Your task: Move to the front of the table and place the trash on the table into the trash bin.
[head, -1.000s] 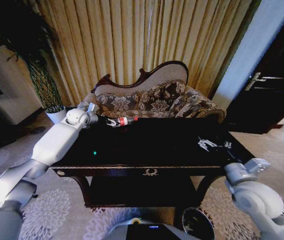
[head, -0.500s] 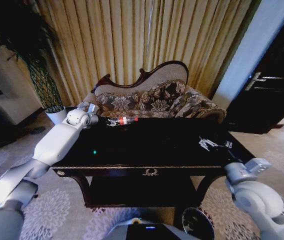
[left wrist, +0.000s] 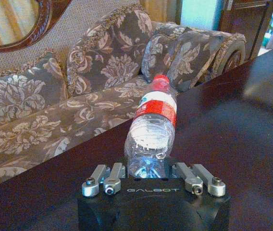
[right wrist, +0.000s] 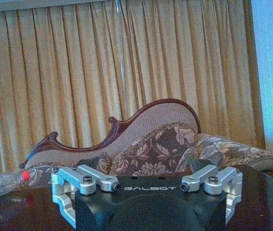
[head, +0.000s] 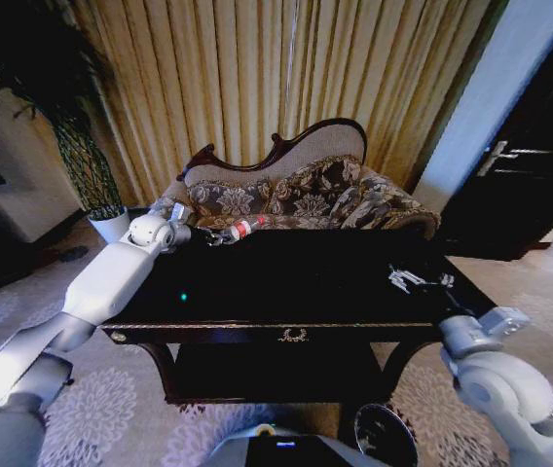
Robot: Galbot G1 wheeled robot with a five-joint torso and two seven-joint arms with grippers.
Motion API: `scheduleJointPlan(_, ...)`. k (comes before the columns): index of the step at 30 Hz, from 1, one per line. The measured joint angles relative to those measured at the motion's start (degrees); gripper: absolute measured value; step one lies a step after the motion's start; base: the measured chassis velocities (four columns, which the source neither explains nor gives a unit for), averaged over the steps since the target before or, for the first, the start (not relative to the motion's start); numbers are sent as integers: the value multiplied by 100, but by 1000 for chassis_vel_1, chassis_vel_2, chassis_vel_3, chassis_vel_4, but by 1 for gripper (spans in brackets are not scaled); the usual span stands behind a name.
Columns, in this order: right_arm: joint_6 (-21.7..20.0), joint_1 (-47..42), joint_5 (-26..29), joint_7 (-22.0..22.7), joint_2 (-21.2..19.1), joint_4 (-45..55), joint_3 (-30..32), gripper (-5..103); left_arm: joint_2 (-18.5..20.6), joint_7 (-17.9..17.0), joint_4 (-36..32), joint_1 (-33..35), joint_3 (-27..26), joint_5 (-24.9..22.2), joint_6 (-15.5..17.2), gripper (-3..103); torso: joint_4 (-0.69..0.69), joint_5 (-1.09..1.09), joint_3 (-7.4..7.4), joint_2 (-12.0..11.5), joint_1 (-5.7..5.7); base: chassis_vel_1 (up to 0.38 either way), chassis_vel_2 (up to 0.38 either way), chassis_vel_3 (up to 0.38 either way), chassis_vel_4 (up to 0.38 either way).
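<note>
The trash bin (head: 385, 434) is showing just its dark round mouth at the bottom of the head view, below the front edge of the worktop (head: 296, 282) and cut off by the robot's body. The left end effector (head: 220, 236) is partly hiding behind its own wrist in the head view. In the left wrist view its black housing is covering the base of the bottle (left wrist: 153, 127), and the silver fingers are visible on either side of it.

The bottle is small and clear, with a red label and a red cap. It is tilting up off the worktop, its cap pointing away from the end effector toward the patterned sofa (head: 296, 199) behind the worktop. The left end effector (left wrist: 148, 180) is gripping the bottle by its base end, at the far left corner of the worktop next to the sofa.

The right end effector's silver fingers are over the worktop's right side, well apart from the bottle.

The right end effector (right wrist: 151, 204) is hovering over the worktop's front right corner, its fingers spreading wide and holding nothing. In its wrist view the bottle (right wrist: 4, 184) is appearing far off, cut off by the frame edge.
</note>
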Motion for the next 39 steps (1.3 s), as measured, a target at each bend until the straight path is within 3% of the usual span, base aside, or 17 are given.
scheduleJointPlan(4,4,-23,0,2,7,33,13,100,55,-37,-121,103,-64,-129,-83,36,0,0,0,0,0,0,0,0,0)
scheduleJointPlan(6,5,-40,1,5,2,54,33,100,96,-96,-221,181,-179,-156,-560,36,0,0,0,0,0,0,0,0,0)
scheduleJointPlan(8,5,-41,2,5,-8,60,33,100,97,-143,-256,181,-204,-128,-694,36,0,0,0,0,0,0,0,0,0)
scheduleJointPlan(10,5,-44,7,8,-46,95,34,100,127,-267,-362,228,-252,-34,-1225,36,-1,0,0,0,0,0,0,0,0)
scheduleJointPlan(11,5,-44,7,8,-46,95,34,100,127,-267,-362,228,-252,-34,-1225,36,-1,0,0,0,0,0,0,0,0)
scheduleJointPlan(13,5,-61,107,12,-100,136,60,100,191,-528,-632,379,-339,-66,-1614,36,-1,0,0,0,0,0,0,0,0)
scheduleJointPlan(14,5,-61,107,12,-100,136,60,100,191,-528,-632,379,-339,-66,-1614,36,-1,0,0,0,0,0,0,0,0)
scheduleJointPlan(16,5,-80,515,95,-243,271,69,100,326,-768,-962,628,-439,-99,-2006,36,-1,1,0,0,0,0,0,0,0)
scheduleJointPlan(19,16,-81,709,147,-342,340,47,100,386,-884,-1096,758,-482,-128,-2227,36,1,-1,0,0,0,0,0,0,0)
scheduleJointPlan(21,43,-6,1091,183,-637,487,-55,100,498,-1408,-1475,1116,-707,-287,-2617,36,1,-1,0,0,0,0,0,0,0)
scheduleJointPlan(22,43,-6,1091,183,-637,487,-55,100,498,-1408,-1475,1116,-707,-287,-2617,36,1,-1,0,0,0,0,0,0,0)
scheduleJointPlan(24,-2,151,1291,191,-909,561,-178,100,551,-1835,-1783,1437,-981,-379,-2833,36,-1,0,0,0,0,0,0,0,0)
scheduleJointPlan(30,-250,587,1757,190,-1530,738,-481,100,705,-2362,-2572,2272,-1657,-411,-3139,36,2,0,0,0,0,0,0,0,0)
scheduleJointPlan(35,-314,846,1970,33,-1887,803,-674,100,873,-2610,-3243,2710,-1899,-528,-3217,36,-1,0,0,0,0,0,0,0,0)
scheduleJointPlan(39,-320,1623,2539,-30,-2237,792,-1061,100,1046,-2737,-3763,2884,-1991,-531,-3230,36,-2,1,0,0,0,0,0,0,0)
